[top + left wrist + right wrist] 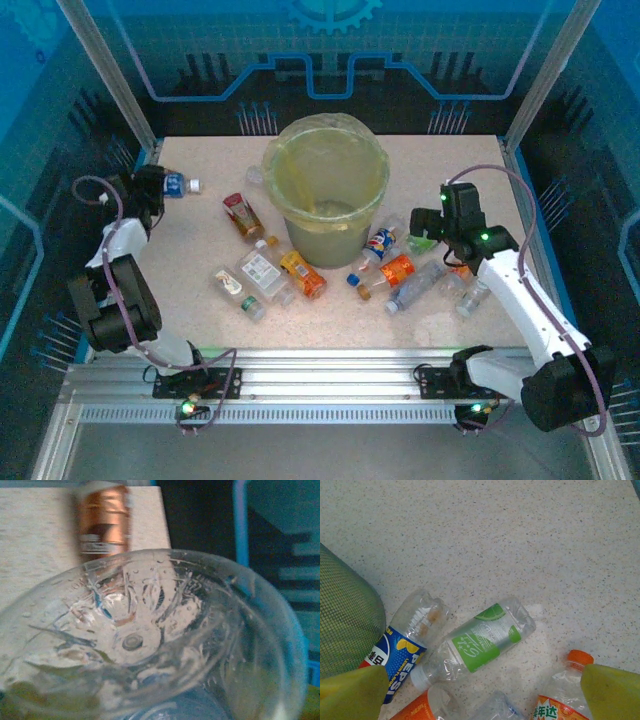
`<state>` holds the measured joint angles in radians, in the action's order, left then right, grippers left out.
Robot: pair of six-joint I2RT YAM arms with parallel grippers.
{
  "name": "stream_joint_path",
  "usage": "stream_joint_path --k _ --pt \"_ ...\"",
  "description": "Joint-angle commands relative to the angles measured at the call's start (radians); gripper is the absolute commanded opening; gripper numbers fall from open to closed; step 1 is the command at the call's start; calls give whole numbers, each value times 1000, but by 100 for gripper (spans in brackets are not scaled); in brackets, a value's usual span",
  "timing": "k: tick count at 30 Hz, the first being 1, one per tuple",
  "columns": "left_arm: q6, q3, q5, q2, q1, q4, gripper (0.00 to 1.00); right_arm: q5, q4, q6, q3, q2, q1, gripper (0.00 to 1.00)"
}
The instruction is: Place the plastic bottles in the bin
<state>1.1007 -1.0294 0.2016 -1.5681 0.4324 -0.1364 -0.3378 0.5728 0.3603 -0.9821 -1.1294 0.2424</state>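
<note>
Okay, left hand (160, 187) is right on the clear bottle (150, 630) at the desk's (190, 240) far-left corner; it's clenched around it. I'd keep squeezing firmly while carrying it toward the bin (325, 190). Right hand (482, 692) hangs wide open above the green-label bottle (480, 645).

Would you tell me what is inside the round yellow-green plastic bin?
Inside the bin, its thin bag liner and a pale patch at the bottom, unclear whether a bottle; the near wall covers the rest.
</note>
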Motion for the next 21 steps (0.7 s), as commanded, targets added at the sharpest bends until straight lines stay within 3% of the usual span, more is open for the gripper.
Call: stream_joint_path --k 1,8,15,21 --pt "-22 -86 46 42 -64 -36 61 -20 34 38 -35 32 15 100" --pt "-131 -267 27 98 -211 3 60 -24 85 78 -39 91 15 100" --pt "-383 -523 33 114 -383 103 60 -26 163 139 -48 127 14 100" --pt "-657 -735 42 49 -601 247 61 -27 218 204 -53 150 14 100"
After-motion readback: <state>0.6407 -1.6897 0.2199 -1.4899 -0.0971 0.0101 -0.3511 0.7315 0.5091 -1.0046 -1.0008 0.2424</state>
